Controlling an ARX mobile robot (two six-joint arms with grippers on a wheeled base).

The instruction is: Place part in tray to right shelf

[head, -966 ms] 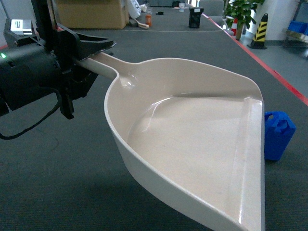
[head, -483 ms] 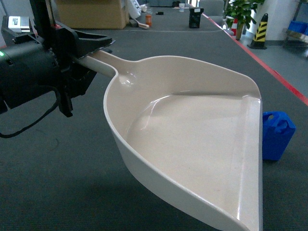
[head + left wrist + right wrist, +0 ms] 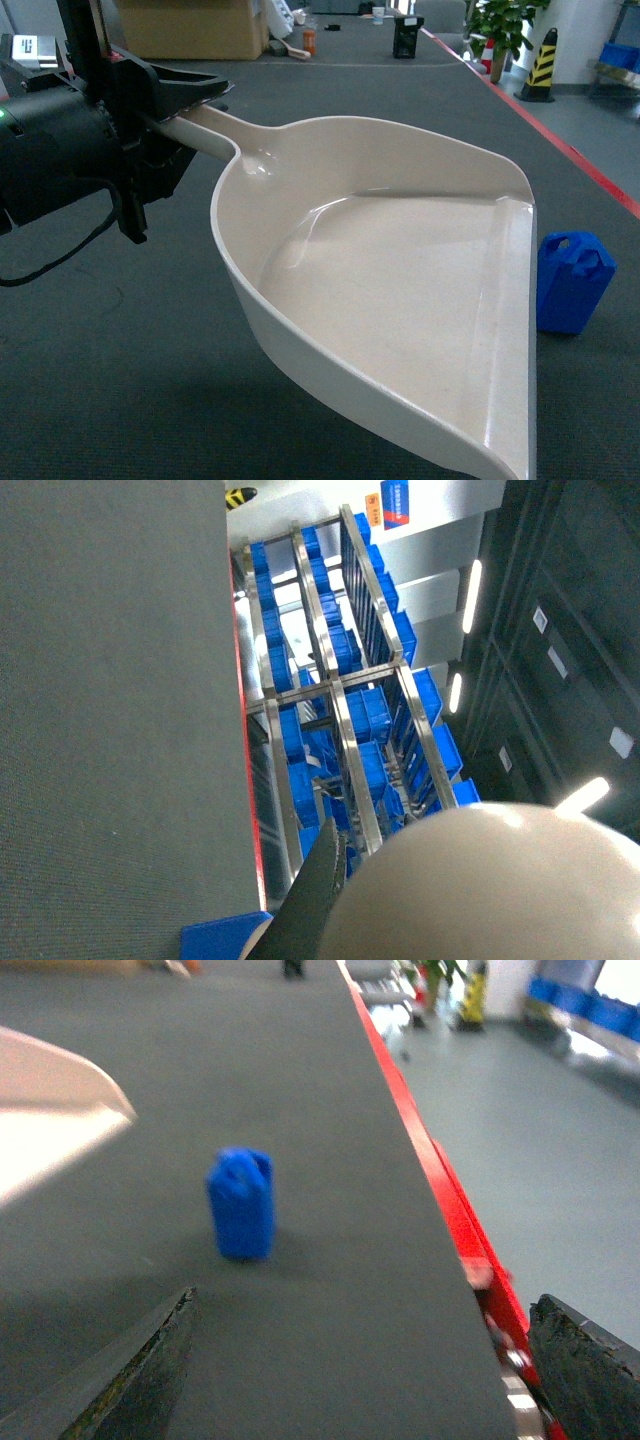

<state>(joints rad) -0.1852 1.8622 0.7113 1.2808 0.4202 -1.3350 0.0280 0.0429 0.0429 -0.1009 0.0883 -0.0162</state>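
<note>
Left pincer (image 3: 190,100) clamps tray (image 3: 400,290) handle; right pincer (image 3: 360,1360) wide; no legible writing, seemingly.

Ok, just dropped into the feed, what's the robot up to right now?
The left gripper is clamped on the handle of the cream tray, holding it up over the dark carpeted surface. The tray holds nothing. The small blue part stands upright on the carpet just beyond the tray's wide lip, not touching it. The right gripper is open and facing the part, apart from it. The steel shelf with blue crates shows closest in the left wrist view.
</note>
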